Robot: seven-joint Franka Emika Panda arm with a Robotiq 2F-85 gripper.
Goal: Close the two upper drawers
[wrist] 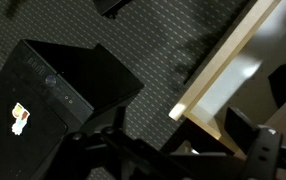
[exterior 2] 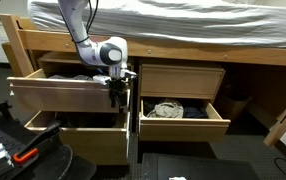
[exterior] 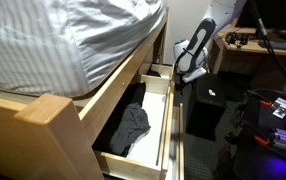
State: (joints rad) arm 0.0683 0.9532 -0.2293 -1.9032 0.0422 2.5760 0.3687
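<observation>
Under a wooden bed (exterior 2: pixel 213 57), a robot arm's gripper (exterior 2: pixel 117 92) hangs just beside the end of an upper drawer (exterior 2: pixel 61 95). This drawer is of pale wood and stands pulled well out. In the wrist view the dark fingers (wrist: pixel 258 145) are spread apart and hold nothing, with carpet (wrist: pixel 153 40) below them.

A second upper drawer (exterior 2: pixel 183 80) sits alongside, much further in; whether it is fully shut cannot be told. Beneath it, a lower drawer (exterior 2: pixel 183 124) stands open with crumpled cloth (exterior 2: pixel 167 108) inside.

Closing the pulled-out drawer appears to be only starting. The next move likely calls for setting the fingers against the flat front and pushing straight toward the bed. The push should stay square so the long box does not jam.

A black box (wrist: pixel 53 100) on the floor carries a small orange and white sticker (wrist: pixel 20 118), too small to read. No other writing shows.
</observation>
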